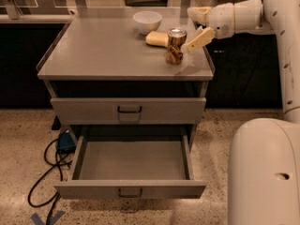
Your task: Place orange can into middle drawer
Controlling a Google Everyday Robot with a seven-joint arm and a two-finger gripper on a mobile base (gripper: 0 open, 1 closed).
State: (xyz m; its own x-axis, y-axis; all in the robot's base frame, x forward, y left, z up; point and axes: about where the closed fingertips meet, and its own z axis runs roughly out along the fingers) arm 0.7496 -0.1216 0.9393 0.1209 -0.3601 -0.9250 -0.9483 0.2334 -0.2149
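Two fingers of the gripper are standing spread apart, gripping nothing, just right of the orange can. The can is standing upright on the cabinet top, near its right edge, with the middle drawer sitting pulled open below.

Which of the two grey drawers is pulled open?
The lower drawer, pulled out with its inside showing; the upper drawer is shut. The hand hovers open beside the orange can.
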